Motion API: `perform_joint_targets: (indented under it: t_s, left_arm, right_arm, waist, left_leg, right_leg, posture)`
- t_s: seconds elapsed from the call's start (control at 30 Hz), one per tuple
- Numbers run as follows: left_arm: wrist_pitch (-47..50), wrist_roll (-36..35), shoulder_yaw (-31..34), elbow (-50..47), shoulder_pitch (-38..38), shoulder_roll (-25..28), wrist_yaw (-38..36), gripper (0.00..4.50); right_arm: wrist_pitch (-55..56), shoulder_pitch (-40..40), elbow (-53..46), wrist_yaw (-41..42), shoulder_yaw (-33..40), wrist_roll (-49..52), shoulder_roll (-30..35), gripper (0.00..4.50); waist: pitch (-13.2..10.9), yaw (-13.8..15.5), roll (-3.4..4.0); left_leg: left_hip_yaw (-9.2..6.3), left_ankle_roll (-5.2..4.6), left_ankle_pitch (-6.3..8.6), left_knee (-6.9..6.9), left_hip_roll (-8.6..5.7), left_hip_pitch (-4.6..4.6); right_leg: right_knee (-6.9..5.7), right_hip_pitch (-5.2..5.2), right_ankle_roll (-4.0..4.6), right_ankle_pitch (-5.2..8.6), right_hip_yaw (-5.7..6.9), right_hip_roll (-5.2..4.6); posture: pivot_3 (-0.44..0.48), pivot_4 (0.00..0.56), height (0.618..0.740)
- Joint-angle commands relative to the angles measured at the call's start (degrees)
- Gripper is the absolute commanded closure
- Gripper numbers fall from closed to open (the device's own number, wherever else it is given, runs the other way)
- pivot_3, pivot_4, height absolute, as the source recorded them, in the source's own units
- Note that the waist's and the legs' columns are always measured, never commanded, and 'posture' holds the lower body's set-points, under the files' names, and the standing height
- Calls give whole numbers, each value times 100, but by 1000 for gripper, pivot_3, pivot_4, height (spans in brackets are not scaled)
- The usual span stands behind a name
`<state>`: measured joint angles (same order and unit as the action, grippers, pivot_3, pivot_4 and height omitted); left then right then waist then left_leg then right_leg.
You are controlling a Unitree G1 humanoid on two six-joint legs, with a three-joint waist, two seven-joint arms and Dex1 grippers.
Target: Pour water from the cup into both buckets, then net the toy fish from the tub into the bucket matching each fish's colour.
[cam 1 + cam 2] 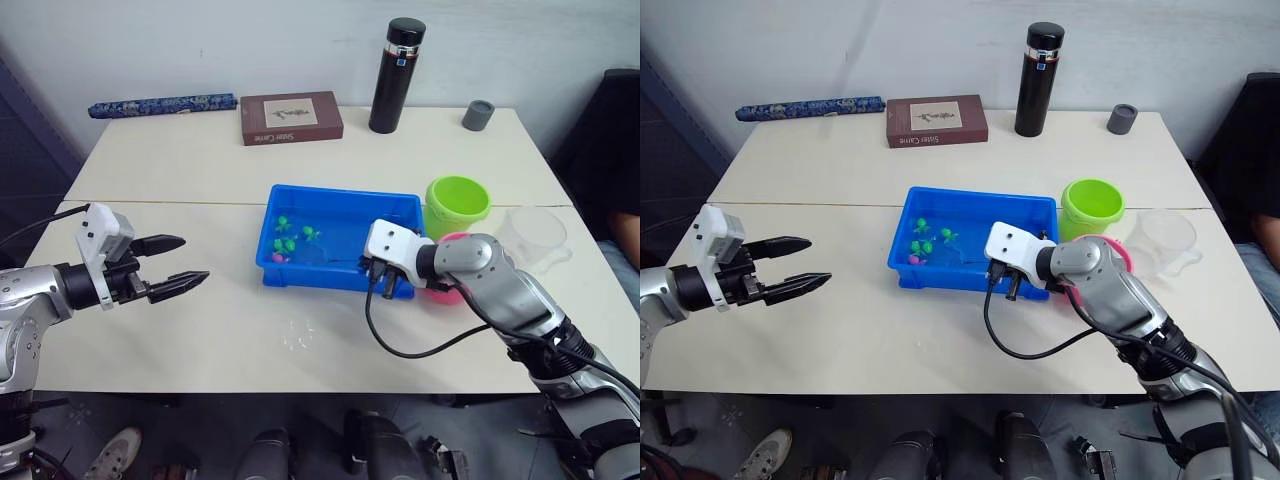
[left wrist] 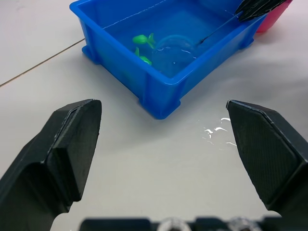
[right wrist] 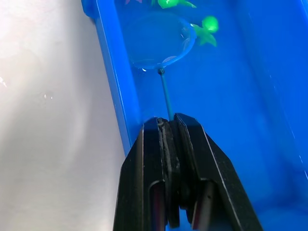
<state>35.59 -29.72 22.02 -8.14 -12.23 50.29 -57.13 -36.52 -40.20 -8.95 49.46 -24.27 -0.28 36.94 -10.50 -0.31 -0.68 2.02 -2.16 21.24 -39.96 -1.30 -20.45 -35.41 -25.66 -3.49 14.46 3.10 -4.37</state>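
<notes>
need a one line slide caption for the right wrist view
Right hand shut on the net, its hoop lowered into the blue tub beside green toy fish.

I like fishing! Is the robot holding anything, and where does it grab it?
The right tool pinches the net by its thin stick handle. The left tool is open, holding nothing.

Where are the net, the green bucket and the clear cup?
net (image 3: 161,41): right wrist view, on its mesh hoop.
green bucket (image 1: 457,207): left eye view, on its rim.
clear cup (image 1: 1162,240): right eye view, on its wall.
</notes>
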Motion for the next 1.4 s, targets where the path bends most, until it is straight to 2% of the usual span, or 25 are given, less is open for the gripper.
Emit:
perform_joint_targets:
  t_s: [0.03,0.83,1.07,1.4]
  left_arm:
    - [-17,-162,157,-157,-60,107,24,33]
    - [7,-301,257,-263,-4,173,160,33]
    - [-14,-299,235,-246,-10,165,172,33]
    - [-59,-270,133,-172,-114,159,160,33]
  right_arm:
    - [11,-167,-80,119,-30,-43,-132,4500]
    - [-252,-303,-36,294,-221,-153,-883,4500]
    - [-1476,-356,-223,321,267,512,-1195,4500]
    - [-2209,-582,21,153,696,786,-896,4500]
  waist:
    - [0,0,0]
    - [0,-61,0]
    - [0,-120,0]
    - [0,-125,1]
  left_leg:
    - [0,0,0,0,0,0]
    - [-1,1,0,1,0,1]
    - [-3,2,1,4,1,0]
    - [-1,2,3,8,0,0]
  right_leg:
    - [0,0,0,0,0,0]
    - [-2,-1,1,0,2,1]
    - [-2,-1,1,1,3,0]
    - [3,-2,1,1,4,-1]
  posture:
    - [0,150,740]
    - [0,150,740]
    - [0,150,740]
    - [0,150,740]
